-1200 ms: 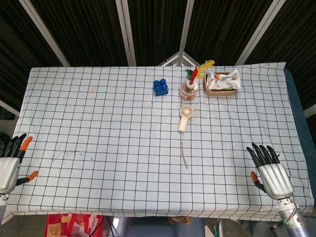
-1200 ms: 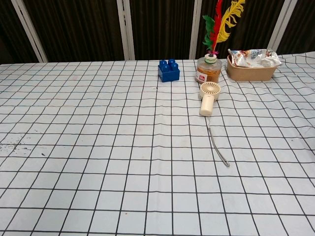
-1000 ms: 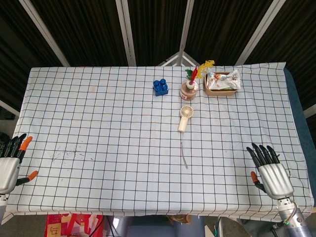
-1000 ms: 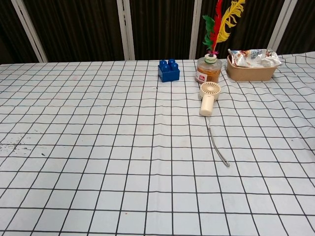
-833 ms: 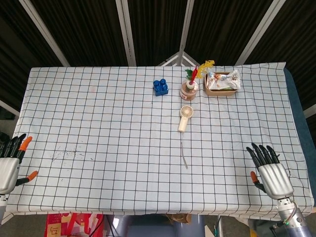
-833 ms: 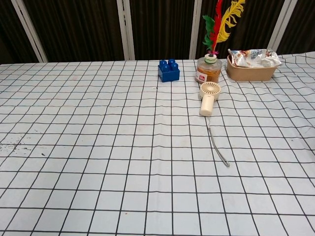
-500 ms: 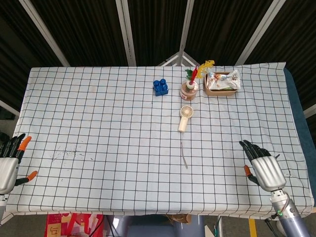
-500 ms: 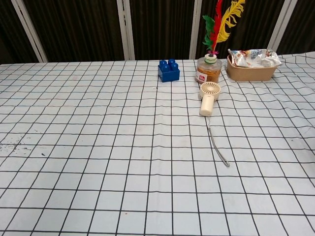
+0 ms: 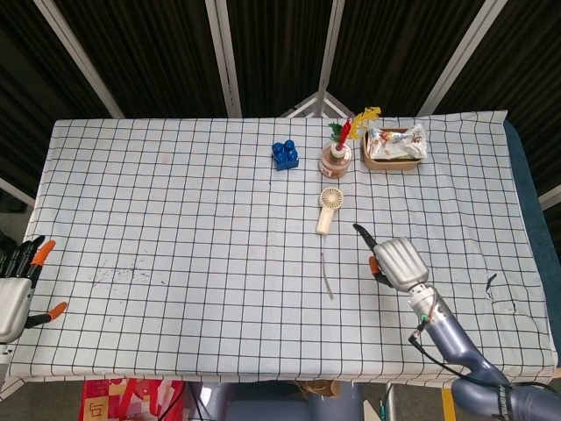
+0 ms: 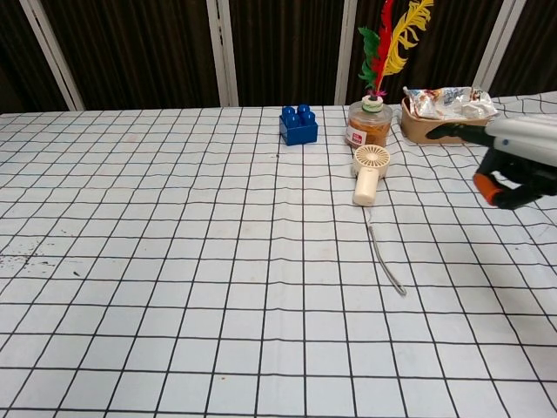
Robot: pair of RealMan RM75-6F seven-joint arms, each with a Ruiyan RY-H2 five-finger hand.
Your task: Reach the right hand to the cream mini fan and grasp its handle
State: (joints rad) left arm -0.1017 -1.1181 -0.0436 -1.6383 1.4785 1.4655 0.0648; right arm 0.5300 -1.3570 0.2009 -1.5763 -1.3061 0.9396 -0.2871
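The cream mini fan lies flat on the checked tablecloth, round head toward the far side, handle pointing toward me, a thin grey cord trailing from it. My right hand hovers to the right of the fan and a little nearer, only the index finger extended toward it, holding nothing; in the chest view the right hand enters from the right edge. My left hand rests at the table's near left corner, fingers spread and empty.
A blue toy brick sits at the back centre. Just behind the fan stands a jar with coloured feathers, and beside it a brown tray of packets. The cloth-covered table spans both views.
My right hand has left the near right corner and swung left and forward toward the fan, coming into the chest view. The fan and the left hand have not moved.
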